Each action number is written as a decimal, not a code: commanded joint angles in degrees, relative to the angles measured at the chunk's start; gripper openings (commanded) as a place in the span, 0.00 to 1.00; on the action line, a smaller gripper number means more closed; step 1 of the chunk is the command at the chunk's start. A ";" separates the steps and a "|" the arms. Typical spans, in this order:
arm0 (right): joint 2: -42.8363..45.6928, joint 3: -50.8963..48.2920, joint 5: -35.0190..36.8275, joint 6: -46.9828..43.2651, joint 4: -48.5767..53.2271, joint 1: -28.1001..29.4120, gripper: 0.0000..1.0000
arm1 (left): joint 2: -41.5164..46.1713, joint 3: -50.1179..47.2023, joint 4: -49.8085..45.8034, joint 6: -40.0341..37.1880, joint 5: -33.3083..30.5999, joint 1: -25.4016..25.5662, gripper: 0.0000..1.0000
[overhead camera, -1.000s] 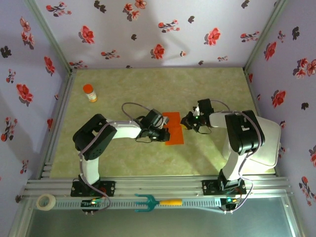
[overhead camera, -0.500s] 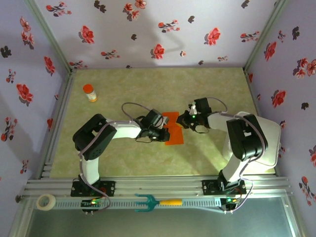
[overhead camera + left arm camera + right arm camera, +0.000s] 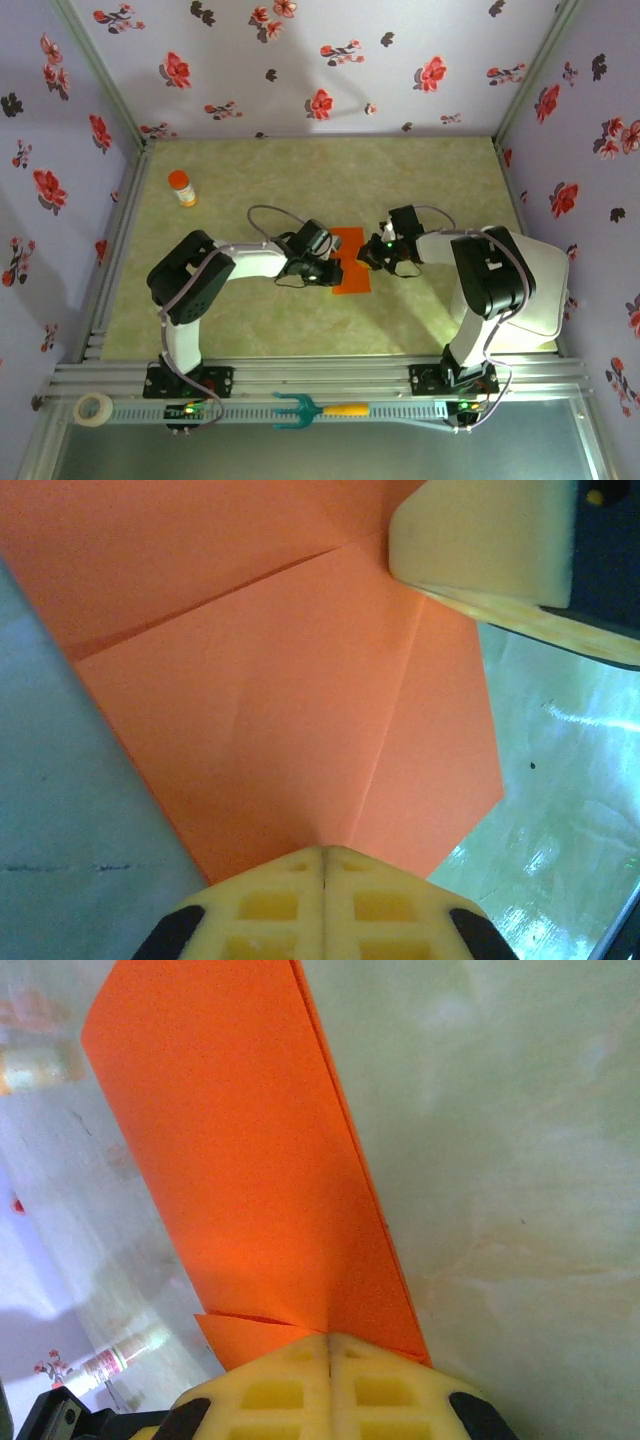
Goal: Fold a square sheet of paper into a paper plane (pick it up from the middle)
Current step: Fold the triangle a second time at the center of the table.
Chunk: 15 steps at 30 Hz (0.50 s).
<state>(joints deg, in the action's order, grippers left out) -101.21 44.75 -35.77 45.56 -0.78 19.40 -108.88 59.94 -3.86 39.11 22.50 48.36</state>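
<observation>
Top external view shows one orange paper (image 3: 352, 262) touched by left gripper (image 3: 337, 268) and right gripper (image 3: 367, 257), both closed, on green table (image 3: 300, 180), flowered walls (image 3: 300, 60).

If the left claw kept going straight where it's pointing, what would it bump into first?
The orange paper: the left claw is shut with its tip right at the edge. Beyond the paper, the right claw looks next in line, though depth is hard to judge.

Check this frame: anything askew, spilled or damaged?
Nothing stands out. The paper lies creased, no tear showing, with the shut left gripper and right gripper at its edges; the bottle stands upright, well apart.
</observation>
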 commanded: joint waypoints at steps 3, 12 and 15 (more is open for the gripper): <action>-0.75 -2.84 4.74 -0.10 2.79 -0.09 0.04 | 1.40 5.39 -5.02 0.77 -0.09 -0.37 0.00; -1.10 -3.53 4.83 0.85 1.46 -0.14 0.04 | -5.08 9.72 -3.69 1.57 3.49 -0.11 0.00; -1.34 -3.62 5.09 0.76 1.52 -0.15 0.04 | -5.97 9.04 -3.68 1.60 3.36 -0.08 0.01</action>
<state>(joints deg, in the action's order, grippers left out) -100.84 43.38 -35.79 45.63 -3.20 19.40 -113.21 69.14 -6.31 40.01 24.69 48.36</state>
